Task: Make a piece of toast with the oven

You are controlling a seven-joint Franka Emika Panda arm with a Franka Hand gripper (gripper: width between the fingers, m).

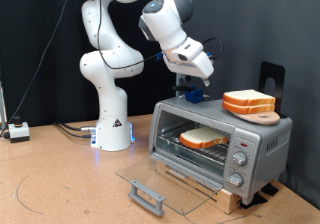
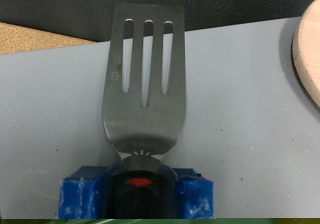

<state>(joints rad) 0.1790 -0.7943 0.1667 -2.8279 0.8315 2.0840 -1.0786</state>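
Toast [image 1: 203, 138], a flat square bread slice with a pale cream face and orange-tan crust, lies on the wire rack inside the boxy silver-grey countertop toaster oven [image 1: 262, 146], whose glass door [image 1: 150, 180] hangs fully open and flat toward the exterior view's bottom, grey bar handle at its near edge. On the oven's roof, toward the exterior view's right, a stack of matching slices [image 1: 249, 102] sits on a round wooden board. The white arm's two-finger gripper [image 1: 192, 92] hovers just above the left part of the roof. In the wrist view a blue holder sits around the black handle of a slotted grey metal spatula [image 2: 143, 79], whose blade lies over the grey roof, with the board's edge [image 2: 308, 59] near it. Judging by this, the slice is already loaded and the open gripper is reaching for the spatula on top; the door is not yet shut. Lifting the spatula calls for the gripper to close on it first. The slice looks unbrowned, its face even and pale.
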